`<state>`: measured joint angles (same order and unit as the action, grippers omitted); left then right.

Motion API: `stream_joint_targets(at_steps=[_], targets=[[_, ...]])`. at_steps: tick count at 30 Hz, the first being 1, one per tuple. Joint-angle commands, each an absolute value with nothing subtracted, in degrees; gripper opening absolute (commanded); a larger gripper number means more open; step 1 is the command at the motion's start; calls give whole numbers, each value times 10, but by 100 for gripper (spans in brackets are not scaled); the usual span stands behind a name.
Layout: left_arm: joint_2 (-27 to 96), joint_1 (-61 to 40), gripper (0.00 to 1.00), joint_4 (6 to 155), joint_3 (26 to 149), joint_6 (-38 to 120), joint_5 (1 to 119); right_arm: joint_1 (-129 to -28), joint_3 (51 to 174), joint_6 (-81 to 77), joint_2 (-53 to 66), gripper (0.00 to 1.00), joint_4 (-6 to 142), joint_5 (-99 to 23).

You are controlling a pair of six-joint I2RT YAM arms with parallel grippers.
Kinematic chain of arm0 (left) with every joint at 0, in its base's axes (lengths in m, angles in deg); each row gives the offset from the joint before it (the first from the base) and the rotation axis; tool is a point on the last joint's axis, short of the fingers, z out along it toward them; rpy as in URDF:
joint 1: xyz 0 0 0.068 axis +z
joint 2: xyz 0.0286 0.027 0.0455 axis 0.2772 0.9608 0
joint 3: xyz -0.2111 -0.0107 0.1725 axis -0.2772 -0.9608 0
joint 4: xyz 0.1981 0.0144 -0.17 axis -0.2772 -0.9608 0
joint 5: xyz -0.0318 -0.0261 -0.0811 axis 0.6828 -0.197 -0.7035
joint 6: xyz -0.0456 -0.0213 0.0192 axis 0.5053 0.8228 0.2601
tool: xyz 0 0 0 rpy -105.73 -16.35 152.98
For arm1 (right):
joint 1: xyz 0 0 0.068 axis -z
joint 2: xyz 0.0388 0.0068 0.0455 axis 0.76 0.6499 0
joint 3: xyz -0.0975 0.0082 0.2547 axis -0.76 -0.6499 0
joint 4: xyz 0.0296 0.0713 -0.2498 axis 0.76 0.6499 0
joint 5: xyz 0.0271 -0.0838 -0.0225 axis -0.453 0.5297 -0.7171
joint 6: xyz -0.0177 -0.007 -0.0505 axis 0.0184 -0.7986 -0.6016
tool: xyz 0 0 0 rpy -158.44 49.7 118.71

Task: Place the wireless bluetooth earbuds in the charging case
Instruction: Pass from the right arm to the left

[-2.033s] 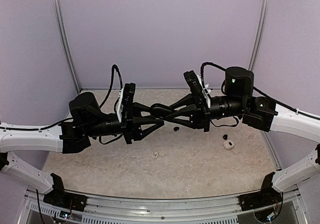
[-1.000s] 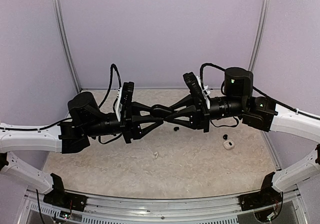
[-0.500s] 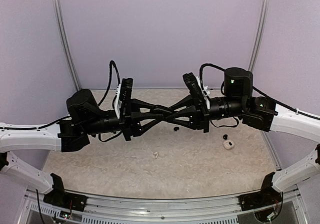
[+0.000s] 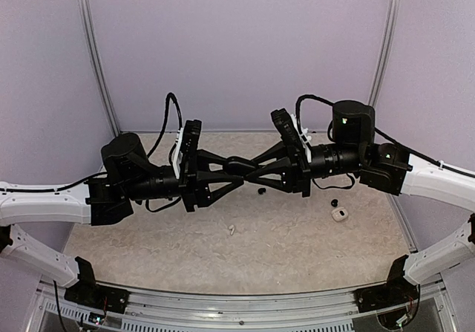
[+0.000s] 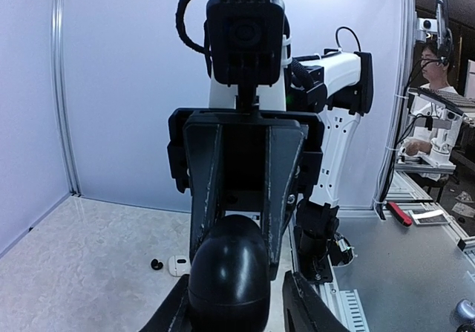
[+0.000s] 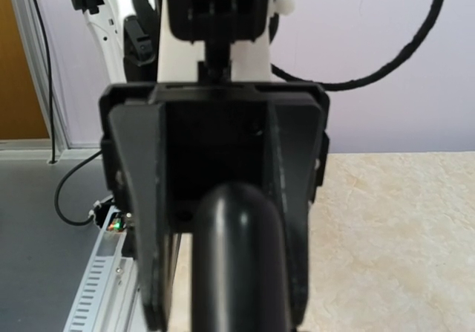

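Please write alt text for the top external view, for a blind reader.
The left fingers and right fingers meet tip to tip above a table, a rounded black case between them. A black earbud and a white earbud lie on the table.

Pale lilac walls [image 4: 237, 50] enclose a beige marbled tabletop [image 4: 282, 235], with metal posts [image 4: 95, 57] in the back corners. Beyond the enclosure are a grey bench [image 5: 401, 272] and a brown door [image 6: 15, 57].
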<state>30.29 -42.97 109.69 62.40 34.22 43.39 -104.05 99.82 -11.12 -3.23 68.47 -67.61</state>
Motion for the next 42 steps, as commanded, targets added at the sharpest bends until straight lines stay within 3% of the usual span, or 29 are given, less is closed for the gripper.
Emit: stream_joint_targets(at_steps=[1,8,14,27,31,35,37,42], targets=[[301,-432,38,1095,629,336,434,-1045,995,-116,-38,14,687,-678],[302,-432,32,1098,629,337,438,-1045,995,-115,-39,14,688,-679],[305,-433,39,1098,627,339,437,-1045,994,-114,-39,14,686,-680],[310,-427,38,1099,625,342,438,-1045,993,-114,-41,14,685,-680],[308,-425,33,1101,624,343,438,-1044,992,-114,-40,13,684,-680],[307,-425,21,1103,622,340,435,-1045,992,-116,-40,15,686,-683],[306,-425,16,1104,619,335,431,-1044,992,-116,-40,19,687,-682],[296,-425,8,1106,611,325,428,-1044,996,-114,-48,48,692,-667]])
